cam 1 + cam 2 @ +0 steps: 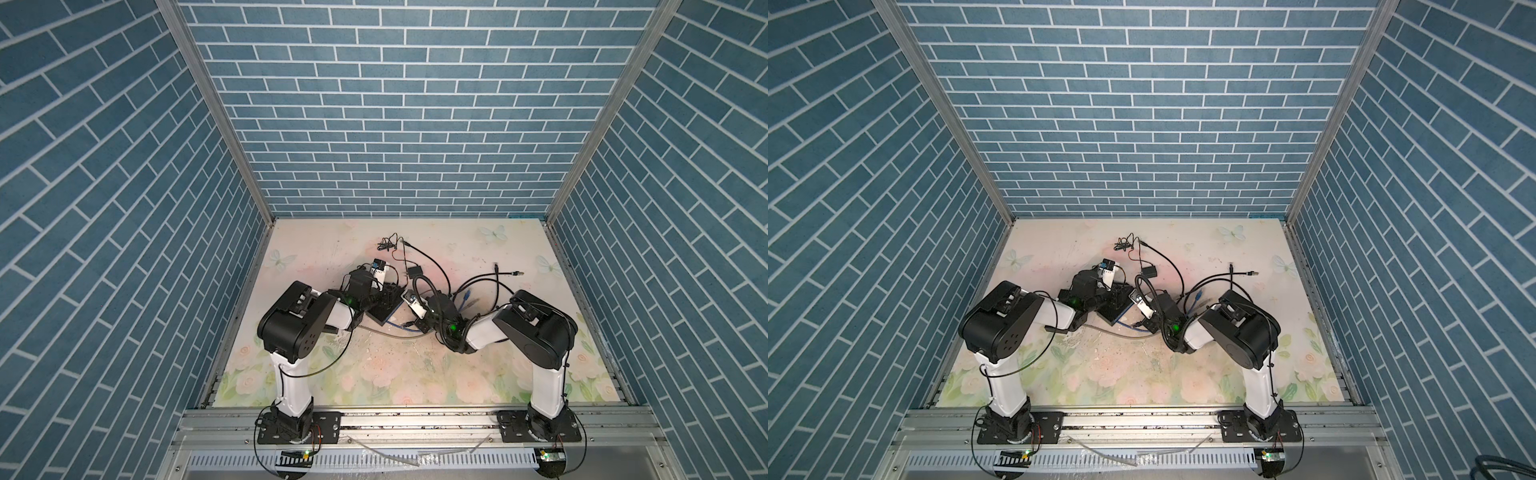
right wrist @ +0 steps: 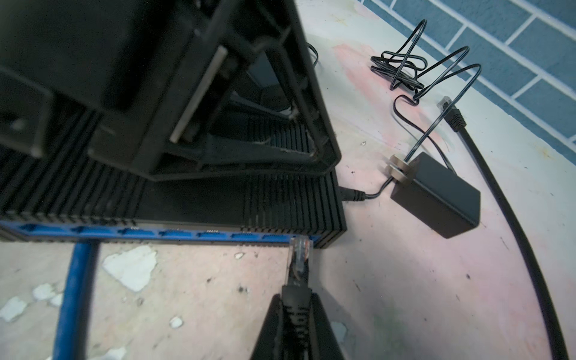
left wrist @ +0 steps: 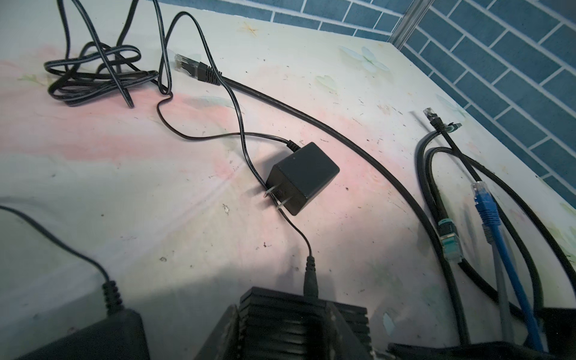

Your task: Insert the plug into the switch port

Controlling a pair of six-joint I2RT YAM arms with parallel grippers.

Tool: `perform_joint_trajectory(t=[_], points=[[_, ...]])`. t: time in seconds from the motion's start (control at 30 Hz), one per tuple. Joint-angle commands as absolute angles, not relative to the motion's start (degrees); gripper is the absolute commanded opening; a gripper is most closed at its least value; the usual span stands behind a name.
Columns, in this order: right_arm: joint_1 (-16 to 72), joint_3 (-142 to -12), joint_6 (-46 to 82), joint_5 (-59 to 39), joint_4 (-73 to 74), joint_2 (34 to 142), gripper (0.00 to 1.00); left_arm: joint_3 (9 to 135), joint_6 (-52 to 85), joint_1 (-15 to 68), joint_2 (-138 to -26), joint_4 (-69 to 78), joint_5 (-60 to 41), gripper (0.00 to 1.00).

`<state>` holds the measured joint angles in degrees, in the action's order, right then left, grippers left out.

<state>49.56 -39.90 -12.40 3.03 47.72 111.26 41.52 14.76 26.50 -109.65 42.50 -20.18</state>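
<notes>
Right hand: the right gripper (image 2: 296, 314) is clamped on the black boot of the plug (image 2: 300, 252); the clear tip juts out ahead of its fingertips.
Plug's place: straight ahead of that hand, its tip at the end opening of the blue port row (image 2: 168, 233) on the switch (image 2: 193, 199). To my eye it is not yet seated.
Left hand: the left gripper (image 3: 285, 324) sits on the switch's ribbed top with its fingers part-way apart. Whether it pinches or only presses, I cannot tell.
Risk, aim: the tip is close to the casing corner, so a sideways drift would jam it on the edge.
Risk, grip: held by the boot, the plug may pivot under a push.
Risk, switch: if only lightly held, it could slide away from the hand.
Count: one switch, one blue cable (image 2: 76, 286) already plugged in, one power adapter (image 2: 436, 193), and at least five loose plugs (image 3: 193, 67) that I can make out.
</notes>
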Motion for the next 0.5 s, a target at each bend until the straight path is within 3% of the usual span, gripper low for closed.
perform_joint_trajectory(t=[0.0,0.47], points=[[52.91,-38.83,-13.79,-7.79,52.74,109.34,0.0,38.14,20.04,33.79,-114.32,23.64,-31.85,0.45],[50.32,-34.45,-16.56,-10.79,45.37,101.69,0.0,39.34,20.61,33.16,-112.85,19.25,-26.72,0.42]])
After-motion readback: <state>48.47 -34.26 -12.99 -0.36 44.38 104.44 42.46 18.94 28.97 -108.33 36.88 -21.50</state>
